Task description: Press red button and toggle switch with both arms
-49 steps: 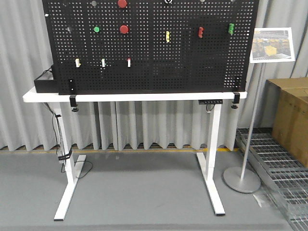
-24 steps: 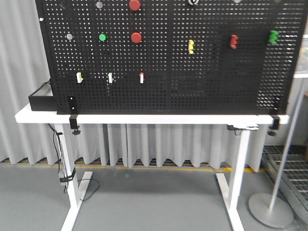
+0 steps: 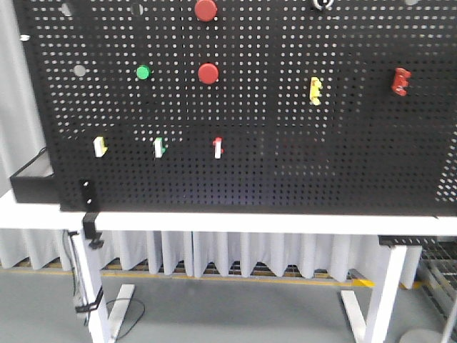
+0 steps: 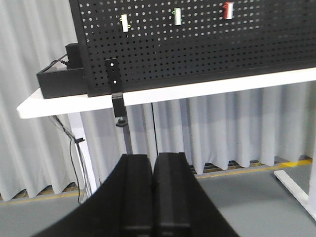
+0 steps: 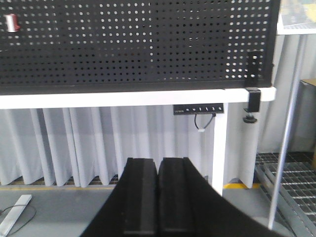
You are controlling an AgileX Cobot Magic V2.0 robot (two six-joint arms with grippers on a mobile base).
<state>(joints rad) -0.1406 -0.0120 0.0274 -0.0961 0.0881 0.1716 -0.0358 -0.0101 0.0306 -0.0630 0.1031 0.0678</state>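
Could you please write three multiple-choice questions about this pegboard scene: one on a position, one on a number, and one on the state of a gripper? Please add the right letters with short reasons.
1. Where is the small green round button relative to the lower red round button on the black perforated pegboard?
A. To its left, at the same height
B. To its right
C. Directly below it

2. How many large red round buttons does the front view show?
A. One
B. Two
C. Four

3. What is the state of the black left gripper in its wrist view?
A. Wide open
B. Shut on a switch
C. Shut, holding nothing

Answers:
1 A: the green button sits level with the red one, on its left.
2 B: the upper red round button sits above the lower one.
3 C: its fingers meet, apart from the board.
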